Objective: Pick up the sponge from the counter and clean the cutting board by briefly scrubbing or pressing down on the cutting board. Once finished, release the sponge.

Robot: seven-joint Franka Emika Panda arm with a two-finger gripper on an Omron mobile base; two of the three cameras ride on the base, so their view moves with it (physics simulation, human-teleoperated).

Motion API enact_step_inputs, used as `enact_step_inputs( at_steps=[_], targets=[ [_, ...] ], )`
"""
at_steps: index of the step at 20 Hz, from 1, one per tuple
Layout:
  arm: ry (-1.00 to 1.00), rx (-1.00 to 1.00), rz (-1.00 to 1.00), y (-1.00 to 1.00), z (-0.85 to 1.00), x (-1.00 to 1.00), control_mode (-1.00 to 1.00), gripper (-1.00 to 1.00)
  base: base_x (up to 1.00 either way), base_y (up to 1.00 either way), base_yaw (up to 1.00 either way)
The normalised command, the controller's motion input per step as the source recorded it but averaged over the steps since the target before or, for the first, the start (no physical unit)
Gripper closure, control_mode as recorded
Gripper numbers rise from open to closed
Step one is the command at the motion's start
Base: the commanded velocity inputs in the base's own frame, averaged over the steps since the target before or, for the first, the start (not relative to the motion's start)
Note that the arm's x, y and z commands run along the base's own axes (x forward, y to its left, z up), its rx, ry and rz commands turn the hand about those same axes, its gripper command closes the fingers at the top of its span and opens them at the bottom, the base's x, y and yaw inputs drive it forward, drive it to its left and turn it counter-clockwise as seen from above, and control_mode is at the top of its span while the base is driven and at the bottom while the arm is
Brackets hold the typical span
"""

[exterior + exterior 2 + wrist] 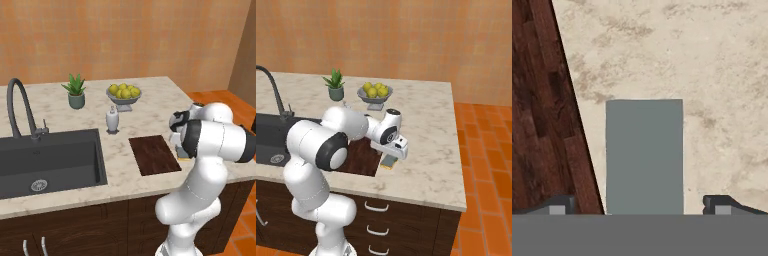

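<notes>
**Operator:** Can you read any brand or label?

**Observer:** You have nothing legible: the soap dispenser (112, 120) near the sink (50, 157) is plain white, and the pictures are too coarse for any small print.

**Operator:** How do the fingers stand?

**Observer:** In your hand view the gripper (640, 205) is spread wide, one fingertip (556, 205) low on the left over the cutting board's (539, 115) edge, the other low on the right over the counter (712, 75). The sponge (644, 156) lies between them, grey-green top up, with a gap on each side. You hold nothing; whether the tips touch the stone, you cannot tell.

**Operator:** And where is the sponge in the room?

**Observer:** On the counter (431, 145), just beside the cutting board's (362, 156) right edge. From your right base view the sponge (388, 161) peeks out directly under the hand; from the left base view its yellow edge (184, 158) shows past the board (154, 154), behind the arm.
</notes>
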Motion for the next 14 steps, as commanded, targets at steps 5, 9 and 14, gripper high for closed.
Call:
enact_step_inputs(
  at_steps=[5, 9, 14],
  targets=[
    [0.02, 0.00, 0.00, 0.00, -0.27, 0.04, -1.00, -1.00, 0.00, 0.00, 0.00],
    [0.01, 0.00, 0.00, -0.01, -0.21, 0.13, -1.00, -1.00, 0.00, 0.00, 0.00],
    [0.00, 0.00, 0.00, -0.02, -0.18, 0.07, -1.00, -1.00, 0.00, 0.00, 0.00]
  ],
)
